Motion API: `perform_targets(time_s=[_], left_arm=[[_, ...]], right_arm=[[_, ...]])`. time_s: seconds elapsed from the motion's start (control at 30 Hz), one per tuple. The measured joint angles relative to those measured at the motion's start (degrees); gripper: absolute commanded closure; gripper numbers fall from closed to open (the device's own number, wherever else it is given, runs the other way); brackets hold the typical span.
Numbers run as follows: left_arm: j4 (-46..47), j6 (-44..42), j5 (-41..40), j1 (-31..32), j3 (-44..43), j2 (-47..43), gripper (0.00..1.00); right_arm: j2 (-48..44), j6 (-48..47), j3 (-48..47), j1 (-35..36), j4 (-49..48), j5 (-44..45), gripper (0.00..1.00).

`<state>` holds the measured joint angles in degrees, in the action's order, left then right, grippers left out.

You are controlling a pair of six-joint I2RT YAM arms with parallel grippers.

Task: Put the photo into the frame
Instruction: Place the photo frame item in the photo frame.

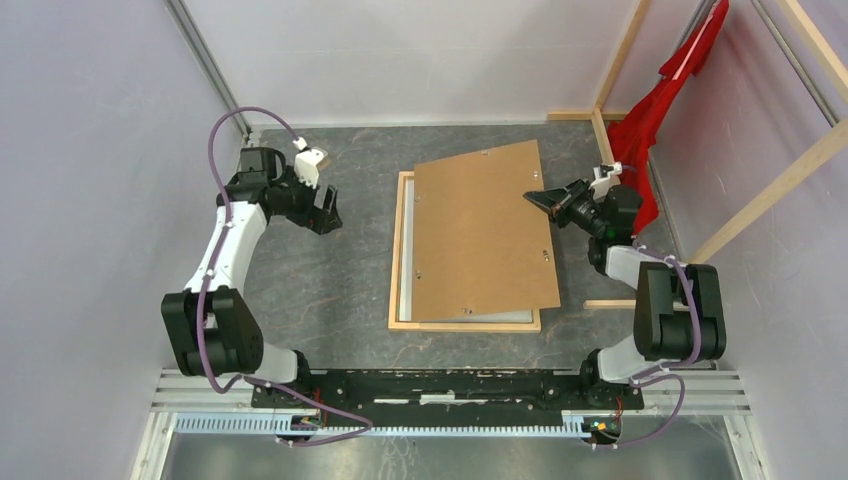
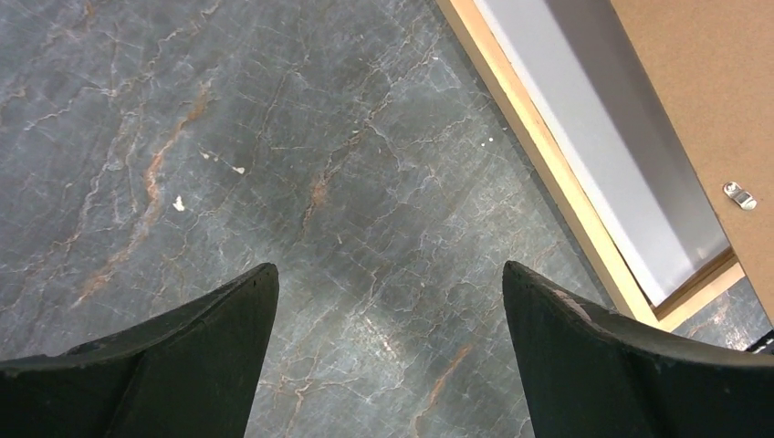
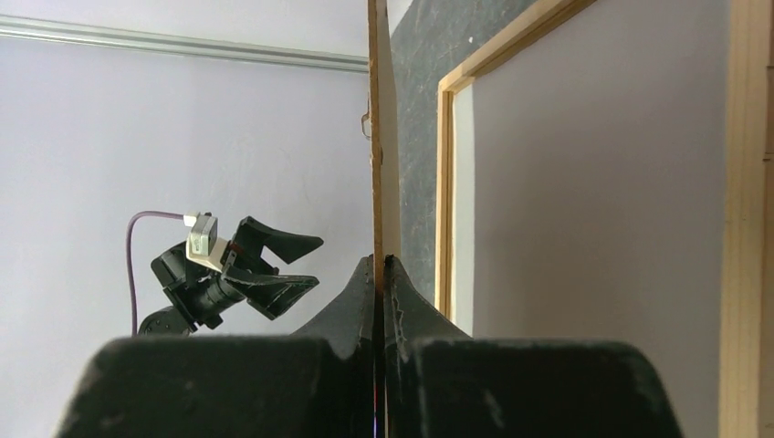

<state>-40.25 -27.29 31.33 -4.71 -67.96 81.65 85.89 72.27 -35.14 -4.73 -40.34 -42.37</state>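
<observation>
- top view: a thin, light natural wood rectangular frame (image 1: pixel 397 250) lies flat at the middle of the grey marbled table (image 1: pixel 330 290). a plain brown backing board (image 1: pixel 485 235) sits skewed over it and covers most of it.
- the right gripper (image 1: pixel 535 200) is at the board's 3 o'clock edge. the left gripper (image 1: pixel 327 210) hangs at the frame's 9 o'clock, apart from it.
- left wrist view: the jaws are spread wide over bare table with nothing between them. a frame corner shows at 4 o'clock, holding a pale surface. i cannot tell whether that is the pane or the photo's white back.
- right wrist view: the jaws are pinched tight on the board's thin edge.
</observation>
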Motion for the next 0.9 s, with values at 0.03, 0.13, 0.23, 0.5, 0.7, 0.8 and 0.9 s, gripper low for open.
perform_targets(time_s=[0.03,0.13,0.23,0.5,0.7,0.8,0.9], left_arm=[[-0.1,0.0,0.0,0.1,0.0,0.4,0.02],[-0.2,0.0,-0.2,0.6,0.0,1.1,0.00],[-0.4,0.0,-0.4,1.3,0.0,1.2,0.00],[-0.4,0.0,-1.3,2.0,0.0,2.1,0.00],[-0.3,0.0,-1.9,2.0,0.0,2.3,0.00],[0.0,0.0,-2.6,2.0,0.1,2.3,0.00],[0.1,0.0,-3.0,2.0,0.1,2.3,0.00]], right_arm=[[0.9,0.0,0.0,0.0,-0.4,-0.1,1.00],[2.9,0.0,0.0,0.0,-1.4,-0.1,1.00],[4.8,0.0,0.0,0.1,-2.4,-0.1,1.00],[8.5,0.0,-1.4,1.8,-4.2,0.0,1.00],[10.6,0.1,-1.9,2.7,-6.1,0.2,1.00],[11.6,0.4,-1.9,3.0,-7.3,0.5,1.00],[12.6,1.0,-1.9,3.2,-8.5,0.9,1.00]])
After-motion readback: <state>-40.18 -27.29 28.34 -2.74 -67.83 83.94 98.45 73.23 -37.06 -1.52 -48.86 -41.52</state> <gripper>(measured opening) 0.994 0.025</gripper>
